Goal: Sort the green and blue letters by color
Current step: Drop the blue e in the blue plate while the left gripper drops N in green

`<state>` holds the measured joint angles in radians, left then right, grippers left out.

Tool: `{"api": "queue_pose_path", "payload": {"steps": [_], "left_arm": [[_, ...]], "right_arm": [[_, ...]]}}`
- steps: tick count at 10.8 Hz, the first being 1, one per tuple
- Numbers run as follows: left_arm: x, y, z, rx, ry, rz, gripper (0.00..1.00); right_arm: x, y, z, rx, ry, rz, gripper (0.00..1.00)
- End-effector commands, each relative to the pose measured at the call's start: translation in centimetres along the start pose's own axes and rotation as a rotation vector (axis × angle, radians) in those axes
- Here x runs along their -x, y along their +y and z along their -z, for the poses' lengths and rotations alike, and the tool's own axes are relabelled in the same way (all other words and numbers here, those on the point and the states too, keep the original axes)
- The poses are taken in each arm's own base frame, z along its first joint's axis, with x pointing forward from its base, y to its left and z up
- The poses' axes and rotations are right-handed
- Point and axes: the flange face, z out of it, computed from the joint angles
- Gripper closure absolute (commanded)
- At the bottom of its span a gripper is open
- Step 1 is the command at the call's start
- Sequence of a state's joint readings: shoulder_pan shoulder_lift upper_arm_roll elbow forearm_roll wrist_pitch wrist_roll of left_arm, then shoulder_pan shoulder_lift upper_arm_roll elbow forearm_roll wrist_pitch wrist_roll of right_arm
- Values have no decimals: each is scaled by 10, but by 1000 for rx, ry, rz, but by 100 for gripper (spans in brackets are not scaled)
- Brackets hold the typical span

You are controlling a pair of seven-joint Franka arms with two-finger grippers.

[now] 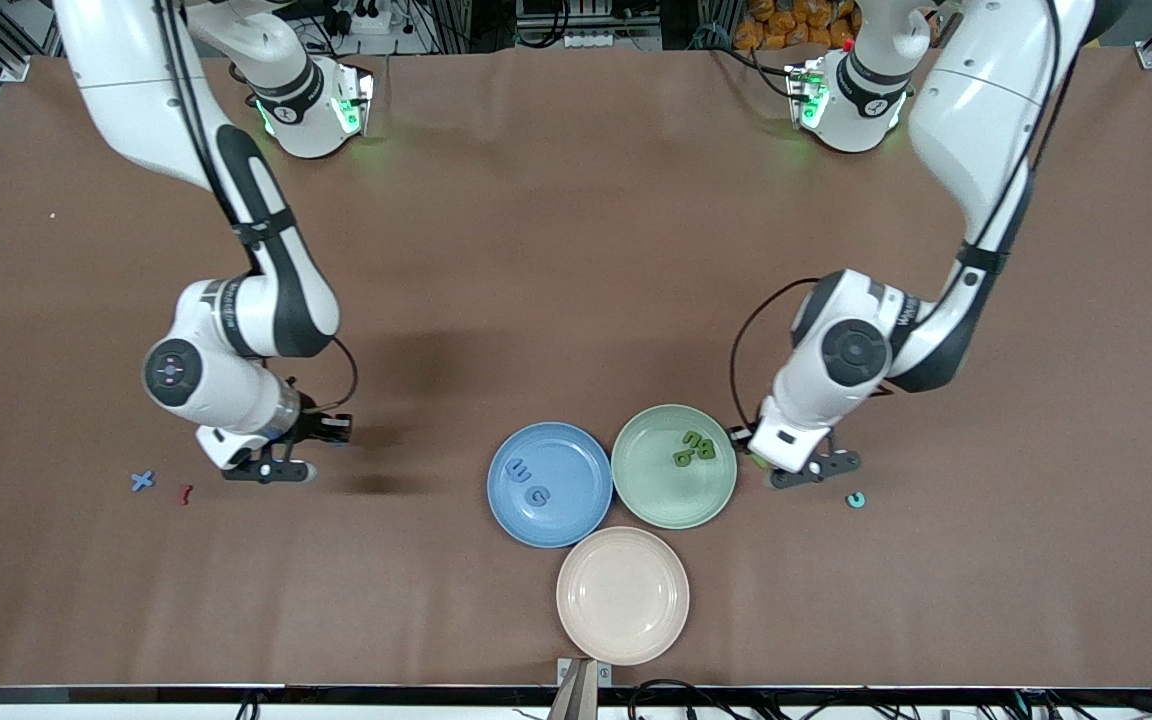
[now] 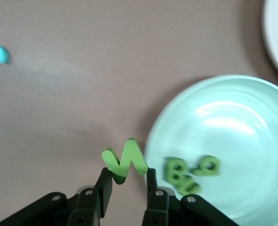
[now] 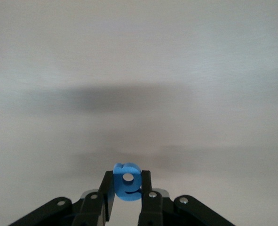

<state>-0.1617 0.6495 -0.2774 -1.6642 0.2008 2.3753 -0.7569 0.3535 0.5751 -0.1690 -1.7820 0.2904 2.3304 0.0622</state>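
Observation:
My left gripper [image 2: 126, 176] is shut on a bright green zigzag letter [image 2: 124, 160], just off the rim of the green plate [image 2: 233, 117] toward the left arm's end of the table. That plate holds three darker green letters [image 2: 190, 172]. In the front view the left gripper [image 1: 754, 455] hangs beside the green plate [image 1: 651, 500]. My right gripper [image 3: 128, 184] is shut on a blue letter [image 3: 128, 188] over bare table. From the front, the right gripper [image 1: 336, 430] is well off toward the right arm's end from the blue plate [image 1: 549, 520], which holds two blue letters [image 1: 526, 480].
A blue X letter [image 1: 142, 481] and a dark red letter [image 1: 185, 493] lie on the table toward the right arm's end. A teal letter [image 1: 855, 499] lies near the left gripper. A beige plate [image 1: 622, 594] sits nearer the front camera than the other two plates.

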Motion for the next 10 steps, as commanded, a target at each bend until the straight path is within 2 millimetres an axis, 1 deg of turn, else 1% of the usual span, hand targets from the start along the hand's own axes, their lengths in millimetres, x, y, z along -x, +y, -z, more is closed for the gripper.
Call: {"api": "queue_pose_path", "payload": {"steps": [1,2,3,4,5,6,7,9,10], "left_arm": [[25,46,2,9,-12,89,87],[30,54,-2,15,-21,112,87],[31,59,-1,21,-19,119,87],[30,59,0,23,-19,125,87],[30,59,0,26,-21,136,78],[28,58,1,22,-12,145,4],[27,58,2,20,-8,140,0],[25,56,3,20,-5,142,0],[25,55,4,19,-4,142,0]], "right_arm": [[-11,-62,-4,-79,3,-149,100],[-9,-81,-3,-124,-4,-179,100],[-9,-89,-1,-173,-13,-257,100],[-5,-109,2,-233,-31,-368,100],[-5,-133,11,-279,-34,-453,100],[-5,-150,14,-290,-37,-533,100],[-7,-167,16,-304,-26,-602,100],[-5,-207,12,-338,17,-708,100],[-4,-219,7,-352,42,-750,100]]}}
